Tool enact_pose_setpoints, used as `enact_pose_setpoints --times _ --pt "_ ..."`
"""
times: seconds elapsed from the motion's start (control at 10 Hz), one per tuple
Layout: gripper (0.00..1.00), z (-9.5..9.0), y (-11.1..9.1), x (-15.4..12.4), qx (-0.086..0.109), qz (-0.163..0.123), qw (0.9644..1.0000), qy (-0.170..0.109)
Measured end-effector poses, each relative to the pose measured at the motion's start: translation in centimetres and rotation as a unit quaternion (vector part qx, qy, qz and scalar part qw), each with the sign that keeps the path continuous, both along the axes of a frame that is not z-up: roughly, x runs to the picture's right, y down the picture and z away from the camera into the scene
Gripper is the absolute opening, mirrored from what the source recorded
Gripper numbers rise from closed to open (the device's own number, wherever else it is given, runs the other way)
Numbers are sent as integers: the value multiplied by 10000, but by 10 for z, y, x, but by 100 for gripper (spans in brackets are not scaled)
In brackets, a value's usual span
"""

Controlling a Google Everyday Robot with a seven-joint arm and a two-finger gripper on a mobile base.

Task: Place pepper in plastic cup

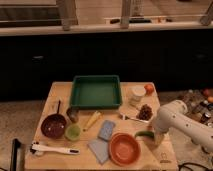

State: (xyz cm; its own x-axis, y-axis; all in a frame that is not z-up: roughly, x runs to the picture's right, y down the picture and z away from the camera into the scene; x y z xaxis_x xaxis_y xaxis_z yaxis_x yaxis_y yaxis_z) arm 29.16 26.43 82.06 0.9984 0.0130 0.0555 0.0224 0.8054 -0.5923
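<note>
The pepper [143, 134], slim and dark green, lies on the wooden table [60, 95] just right of the orange bowl [124, 149]. My gripper [156, 136], at the end of the white arm [175, 119] that reaches in from the right, is down at the pepper's right end and partly hides it. The plastic cup [73, 131], small and light green, stands at the table's left, next to the purple bowl [53, 126], far from the gripper.
A green tray [96, 91] sits at the back middle. A white cup [136, 94], an orange fruit [149, 88] and grapes [145, 112] are at the back right. A pale yellow item [91, 120], a blue sponge [106, 130] and a grey cloth [99, 149] lie between cup and pepper, and a white brush lies at the front left.
</note>
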Motion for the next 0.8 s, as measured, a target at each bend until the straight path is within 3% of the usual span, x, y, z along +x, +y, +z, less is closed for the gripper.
enact_pose_setpoints --times 0.4,0.8 --pt "1 -6 -1 -1 -37 -6 10000 -18" --pt "0 -6 -2 -1 -29 -9 10000 -14"
